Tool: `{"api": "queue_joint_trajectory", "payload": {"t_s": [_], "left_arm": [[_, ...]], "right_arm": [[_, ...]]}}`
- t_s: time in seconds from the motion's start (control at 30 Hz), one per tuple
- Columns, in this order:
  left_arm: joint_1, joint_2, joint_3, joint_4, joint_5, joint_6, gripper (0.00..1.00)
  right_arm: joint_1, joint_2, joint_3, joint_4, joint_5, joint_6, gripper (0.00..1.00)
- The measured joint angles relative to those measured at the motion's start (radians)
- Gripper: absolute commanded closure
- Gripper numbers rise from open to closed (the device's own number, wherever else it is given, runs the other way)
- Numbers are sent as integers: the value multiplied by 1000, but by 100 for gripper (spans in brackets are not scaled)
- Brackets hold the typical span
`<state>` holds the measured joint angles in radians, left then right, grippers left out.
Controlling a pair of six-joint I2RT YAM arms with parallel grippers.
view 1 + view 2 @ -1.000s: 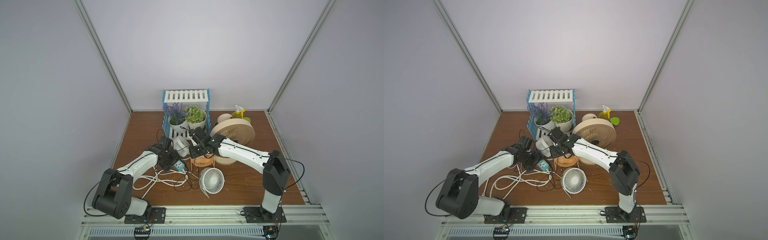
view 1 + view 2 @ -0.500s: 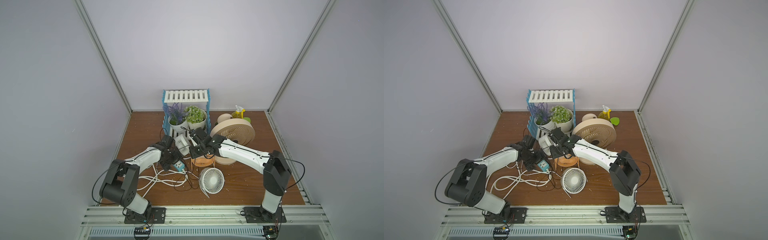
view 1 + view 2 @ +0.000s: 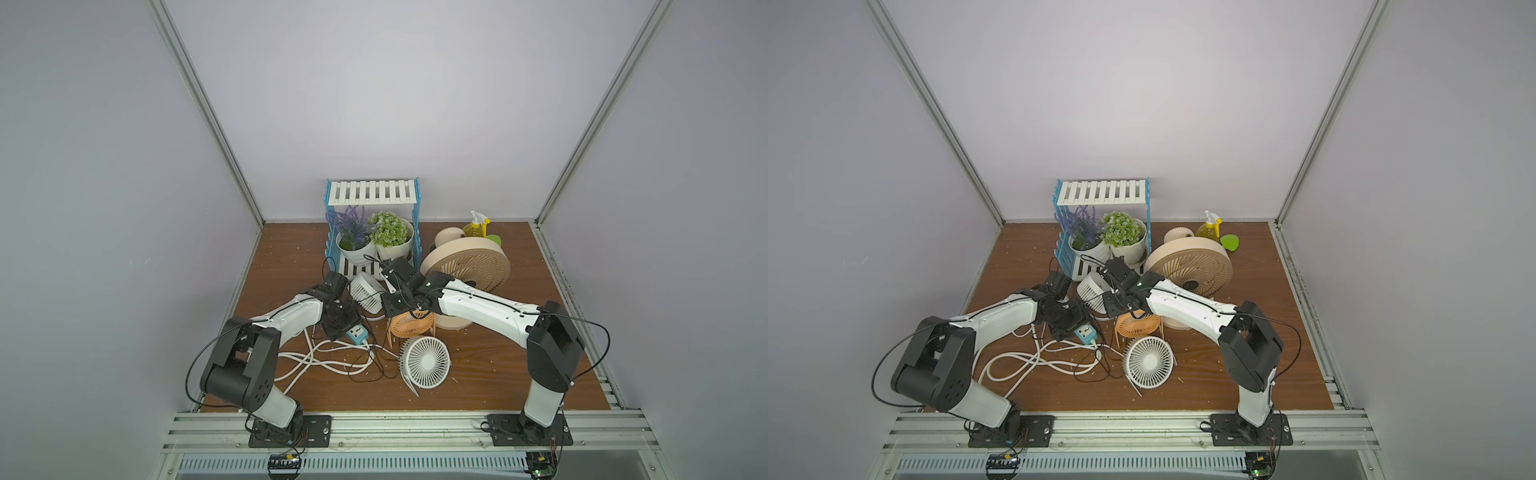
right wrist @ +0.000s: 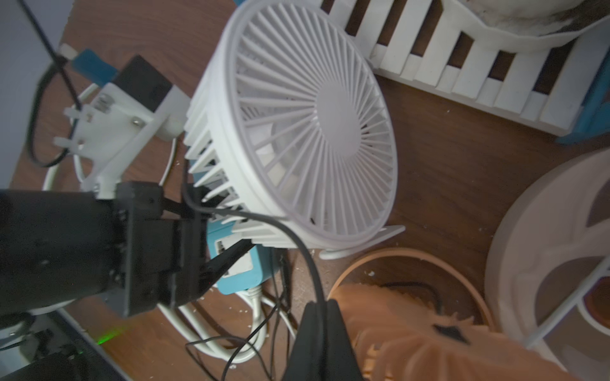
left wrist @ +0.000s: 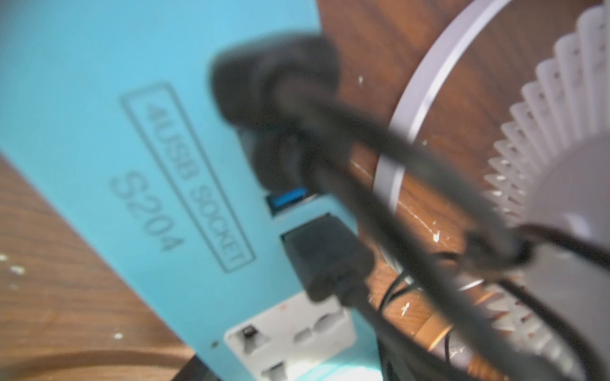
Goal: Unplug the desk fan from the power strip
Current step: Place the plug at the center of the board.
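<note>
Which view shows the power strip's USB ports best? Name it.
Left wrist: the power strip fills it, USB ports and black plugs close up, slightly blurred. Both top views show only its small teal end. Right wrist shows part, behind the left gripper's fingers.

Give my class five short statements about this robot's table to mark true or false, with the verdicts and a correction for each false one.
1. The power strip is teal-blue. True.
2. The shelf holds three potted plants. False: it holds two, a lavender plant and a green plant.
3. The right gripper is shut on a black cable. True.
4. All the power strip's USB ports are free. False: the left wrist view shows a black plug in one.
5. The yellow spray bottle stands behind the beige fan. True.
</note>
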<state>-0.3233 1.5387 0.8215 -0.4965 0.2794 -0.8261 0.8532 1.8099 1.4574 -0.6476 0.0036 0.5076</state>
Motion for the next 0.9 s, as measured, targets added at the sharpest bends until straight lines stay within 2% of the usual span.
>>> {"api": "queue_joint_trajectory", "payload": {"t_s": [0.4, 0.7, 0.9], "left_arm": [[0, -129, -117, -27, 5, 14, 35], [0, -188, -157, -64, 6, -11, 35], [0, -262, -200, -100, 9, -30, 31]], "right_arm": [[-48, 0, -59, -77, 73, -68, 100], [-43, 0, 10, -115, 20, -118, 72], [-4, -3, 101, -117, -20, -126, 64]]}}
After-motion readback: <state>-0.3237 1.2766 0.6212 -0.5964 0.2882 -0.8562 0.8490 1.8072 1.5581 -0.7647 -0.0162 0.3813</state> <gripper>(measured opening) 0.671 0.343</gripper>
